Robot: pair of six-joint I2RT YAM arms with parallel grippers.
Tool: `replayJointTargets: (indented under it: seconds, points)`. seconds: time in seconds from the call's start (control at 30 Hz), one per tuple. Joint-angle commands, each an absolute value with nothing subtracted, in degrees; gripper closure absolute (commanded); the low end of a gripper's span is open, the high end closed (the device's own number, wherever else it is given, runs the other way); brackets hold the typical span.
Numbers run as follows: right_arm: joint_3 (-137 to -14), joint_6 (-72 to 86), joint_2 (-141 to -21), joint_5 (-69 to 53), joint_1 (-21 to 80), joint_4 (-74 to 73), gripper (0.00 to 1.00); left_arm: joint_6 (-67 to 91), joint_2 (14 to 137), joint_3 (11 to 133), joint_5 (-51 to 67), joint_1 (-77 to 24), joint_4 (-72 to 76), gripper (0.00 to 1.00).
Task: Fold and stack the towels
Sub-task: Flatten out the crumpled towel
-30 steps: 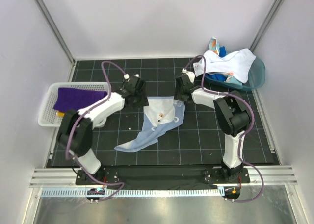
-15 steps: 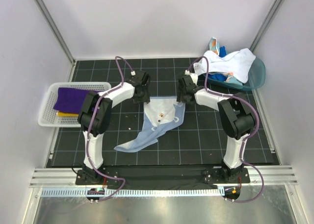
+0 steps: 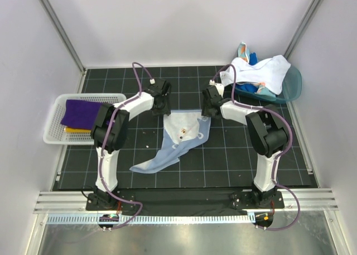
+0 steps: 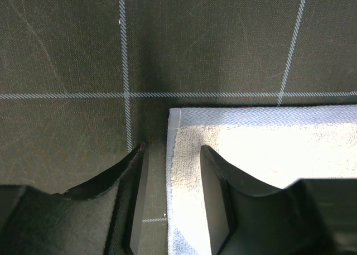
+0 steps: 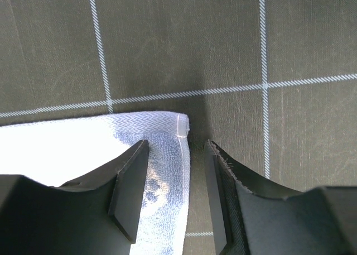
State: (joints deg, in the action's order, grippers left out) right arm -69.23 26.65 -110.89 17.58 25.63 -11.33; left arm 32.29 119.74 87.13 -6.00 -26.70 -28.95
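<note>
The left gripper [image 4: 171,154] stands partly open, astride the left edge of the pale blue-white towel [image 3: 187,128] at its far left corner. One finger is over the cloth and the other over the black grid mat [image 3: 234,154], with nothing pinched. The right gripper [image 5: 174,149] is also partly open, astride the far right corner. The towel lies flat between the arms, its far edge along a grid line. Its long axis slants toward the near left, ending rumpled.
</note>
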Motion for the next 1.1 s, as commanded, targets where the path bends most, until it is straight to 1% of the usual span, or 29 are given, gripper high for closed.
replayJointTargets:
  seconds: [0.0, 0.1, 0.13, 0.17, 0.23, 0.27, 0.3, 0.33, 0.37, 0.4, 0.5, 0.6, 0.7, 0.73, 0.8, 0.83, 0.87, 0.9, 0.97, 1.07]
  points:
    - [-70.31, 26.72, -113.02, 15.83, 25.31, -10.9, 0.5, 32.17, 122.78, 87.36, -5.8, -26.54, -29.09, 0.55]
    - [-71.01, 26.72, -113.82, 15.29, 25.4, -11.07, 0.58, 32.43, 123.92, 87.28, -6.5, -26.54, -29.09, 0.62]
    - [-71.45, 26.63, -114.25, 15.29, 25.4, -11.16, 0.59, 32.52, 124.27, 87.36, -6.5, -26.54, -29.27, 0.66]
    - [-71.54, 26.54, -114.52, 15.21, 25.31, -11.25, 0.64, 32.61, 124.8, 87.28, -6.59, -26.54, -29.27, 0.69]
    - [-72.07, 26.37, -114.78, 14.6, 25.4, -11.25, 0.7, 32.87, 125.16, 87.19, -6.86, -26.54, -28.92, 0.76]
    - [-72.07, 26.28, -115.05, 14.59, 25.4, -11.25, 0.77, 32.87, 125.24, 87.19, -6.77, -26.54, -28.83, 0.83]
    - [-72.16, 26.11, -115.14, 14.5, 25.4, -11.25, 0.8, 32.78, 125.33, 87.27, -6.51, -26.72, -28.31, 0.86]
    - [-72.25, 26.02, -115.14, 14.07, 25.4, -10.99, 0.83, 32.78, 125.33, 87.28, -6.42, -26.72, -28.13, 0.93]
    - [-72.51, 25.84, -115.14, 13.71, 25.4, -10.81, 0.88, 32.61, 125.25, 87.45, -6.24, -26.63, -27.86, 0.96]
    - [-72.6, 25.58, -115.14, 13.45, 25.4, -10.81, 0.9, 32.52, 125.07, 87.97, -6.15, -26.72, -27.69, 0.99]
    - [-74.17, 24.79, -114.87, 12.74, 25.4, -11.6, 0.98, 32.26, 123.85, 88.42, -6.5, -27.07, -27.16, 1.0]
    - [-74.97, 24.0, -114.43, 12.83, 25.4, -12.3, 0.99, 31.99, 122.0, 88.33, -6.77, -27.07, -26.98, 1.0]
    - [-76.55, 23.64, -114.61, 13.01, 25.31, -13.53, 0.99, 31.73, 121.73, 89.3, -8.0, -27.07, -28.04, 0.84]
    - [-76.73, 23.64, -114.52, 12.83, 25.4, -13.62, 0.99, 31.64, 121.73, 89.56, -8.17, -27.16, -28.21, 0.75]
    - [-77.16, 23.47, -114.7, 12.05, 25.4, -13.71, 0.99, 31.81, 121.9, 90.08, -9.57, -27.16, -29.53, 0.6]
    - [-77.34, 23.47, -114.96, 11.87, 25.4, -13.71, 0.99, 31.82, 121.99, 90.17, -9.93, -27.16, -29.88, 0.5]
    - [-77.6, 23.55, -115.05, 11.78, 25.4, -13.97, 0.99, 31.82, 122.08, 90.09, -10.11, -27.07, -30.06, 0.46]
    - [-78.13, 23.55, -115.14, 11.78, 25.4, -14.41, 0.99, 31.82, 122.08, 90.09, -10.11, -27.07, -30.06, 0.39]
    - [-78.48, 23.64, -115.66, 11.69, 25.4, -14.68, 0.99, 31.64, 122.69, 90.44, -10.02, -27.07, -30.32, 0.33]
    - [-78.49, 23.64, -115.93, 11.34, 25.4, -14.59, 0.99, 31.11, 123.31, 90.61, -9.41, -27.16, -30.23, 0.31]
